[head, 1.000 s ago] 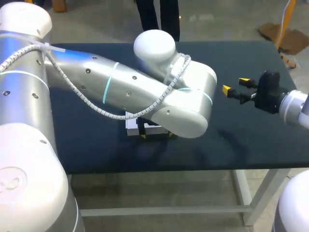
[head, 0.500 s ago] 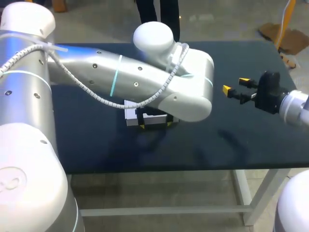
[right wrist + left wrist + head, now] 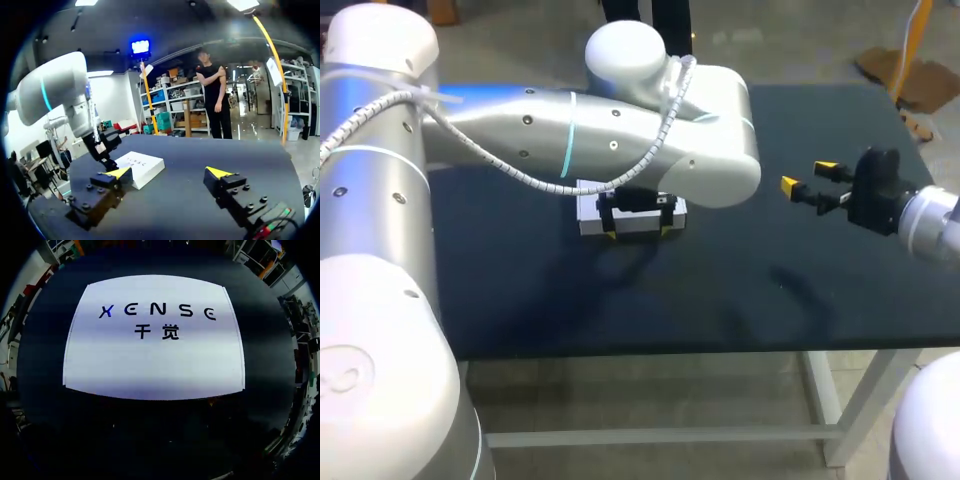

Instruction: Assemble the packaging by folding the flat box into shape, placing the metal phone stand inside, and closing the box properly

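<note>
Your left gripper [image 3: 639, 234] hangs right over the white box [image 3: 588, 210] with its fingers spread wide and the tips by the box's near edge. You cannot tell if they touch it. The box lies shut, printed lid up, on the dark table [image 3: 770, 290], contents hidden. Your right gripper [image 3: 808, 176] hovers well apart from the box, fingers wide, holding nothing.

Where things sit on our table [image 3: 520, 300]
The box [image 3: 588, 210] lies mid-frame on it, under our left gripper [image 3: 638, 233]; our right gripper [image 3: 808, 176] hangs well apart at the frame's right.
</note>
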Tool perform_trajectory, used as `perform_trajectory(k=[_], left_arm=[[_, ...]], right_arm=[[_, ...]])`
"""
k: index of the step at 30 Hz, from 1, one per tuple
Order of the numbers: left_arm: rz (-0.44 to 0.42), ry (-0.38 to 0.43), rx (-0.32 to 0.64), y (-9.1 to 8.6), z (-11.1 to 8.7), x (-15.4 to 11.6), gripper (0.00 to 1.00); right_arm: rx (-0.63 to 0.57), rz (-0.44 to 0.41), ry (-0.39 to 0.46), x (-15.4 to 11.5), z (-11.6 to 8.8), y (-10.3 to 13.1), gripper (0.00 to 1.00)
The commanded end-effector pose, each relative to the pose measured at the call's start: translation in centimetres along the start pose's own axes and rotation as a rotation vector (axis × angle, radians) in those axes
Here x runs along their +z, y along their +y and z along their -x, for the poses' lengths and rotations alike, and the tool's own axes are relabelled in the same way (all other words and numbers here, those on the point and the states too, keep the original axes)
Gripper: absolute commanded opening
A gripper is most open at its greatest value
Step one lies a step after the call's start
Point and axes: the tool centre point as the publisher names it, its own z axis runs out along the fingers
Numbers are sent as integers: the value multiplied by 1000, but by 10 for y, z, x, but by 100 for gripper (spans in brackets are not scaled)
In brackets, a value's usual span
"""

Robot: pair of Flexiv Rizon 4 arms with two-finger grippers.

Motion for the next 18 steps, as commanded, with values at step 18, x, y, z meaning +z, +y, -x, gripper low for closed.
perform_trajectory(k=[18], left_arm=[[62, -49, 8, -86, -3, 15, 100]], right_arm=[[-1, 8, 0, 0, 0, -1, 100]])
